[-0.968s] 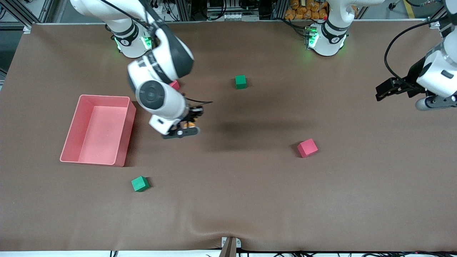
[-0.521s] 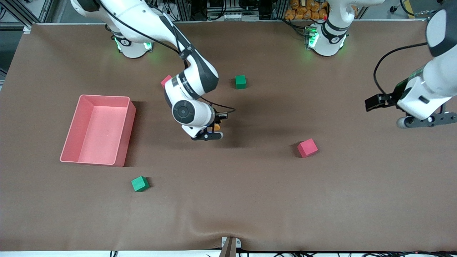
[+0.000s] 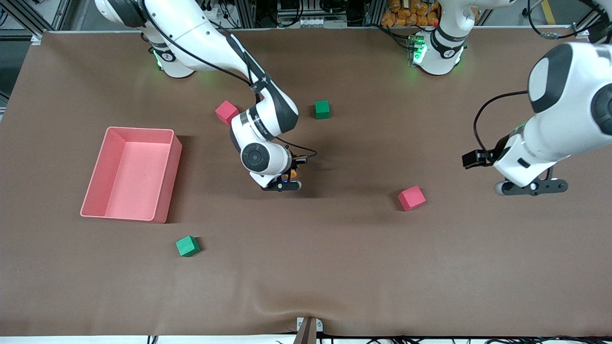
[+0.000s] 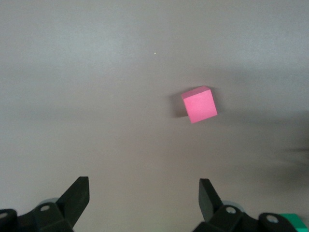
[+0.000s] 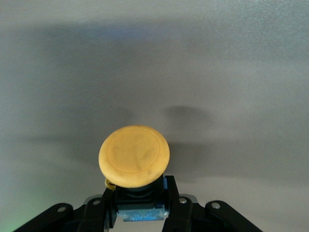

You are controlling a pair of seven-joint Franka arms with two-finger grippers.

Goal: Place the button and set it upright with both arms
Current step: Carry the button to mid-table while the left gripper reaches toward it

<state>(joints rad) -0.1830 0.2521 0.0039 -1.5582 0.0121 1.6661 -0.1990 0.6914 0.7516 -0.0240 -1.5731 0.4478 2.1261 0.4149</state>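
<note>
Orange-capped button (image 5: 134, 156), clenched in the right gripper (image 3: 283, 184) over mid-table.

Small, rigid and light by the look of it; the smooth round cap would slip, so the black body under it is the place to pinch, as now. Red cube (image 3: 411, 198) lies at 3 o'clock from it. Since a second ago the right arm has swung away from the bin (image 3: 165, 188), while the left gripper (image 3: 531, 187), released, has come down at 3 o'clock of that cube.

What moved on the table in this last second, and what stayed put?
The right hand, shut on the small orange-capped push-button, carried it from beside the pink plastic bin toward the table's middle. The open left hand swung in over the table from its end. The foam cubes and the bin stayed put.
</note>
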